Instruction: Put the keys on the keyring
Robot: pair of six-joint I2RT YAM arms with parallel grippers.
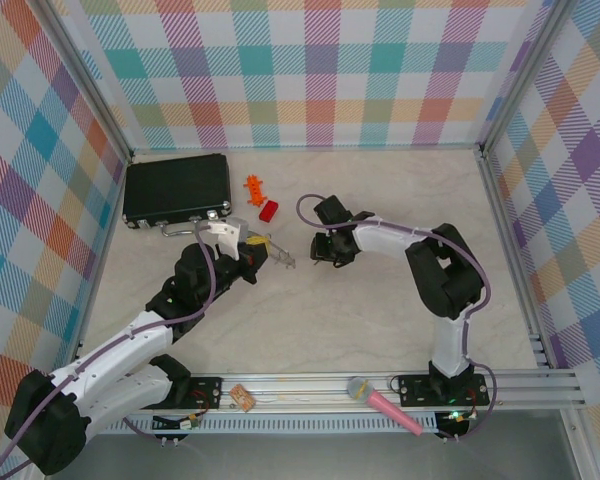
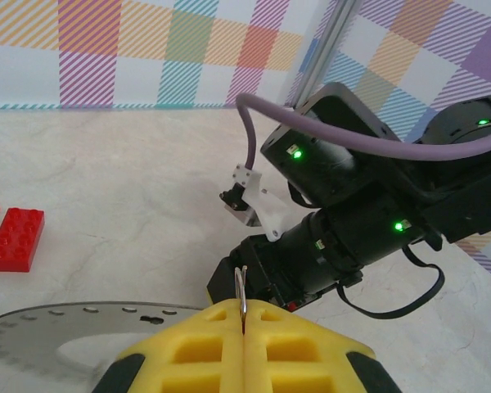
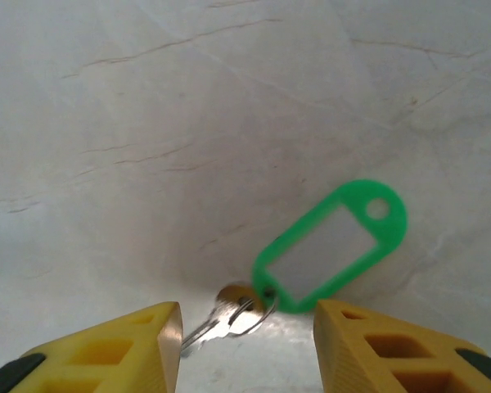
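Nearest the bases, on the rail, a pink microphone (image 1: pixel 385 405) lies apart from the work and needs no thought. Further up the table the left gripper (image 2: pixel 242 318) is clamped on the keyring (image 2: pixel 241 295), whose thin silver edge stands up between the yellow pads. From above, the ring juts out of the jaws toward the right arm. Just across from it the right gripper (image 3: pixel 245 327) points down at the table with its fingers spread and nothing in them. Between those fingers, flat on the table, lies the key (image 3: pixel 227 318): a small silver blade linked by a little loop to a green tag (image 3: pixel 331 246), which sits just beyond the fingertips.

The step in hand looks like picking the key up. To do it well, I judge, the right gripper should drop straight down and close on the key rather than the green tag. The key already lies between the fingers, and the tag is beyond them. The pads need to reach the table surface, because the piece is thin and flat and could slip out or be pushed aside. The left arm should hold the ring steady, its free arc facing the right arm. Beyond both grippers the red block (image 1: pixel 269 210), the orange toy (image 1: pixel 253 185) and the black case (image 1: pixel 175 188) are well apart from the work.
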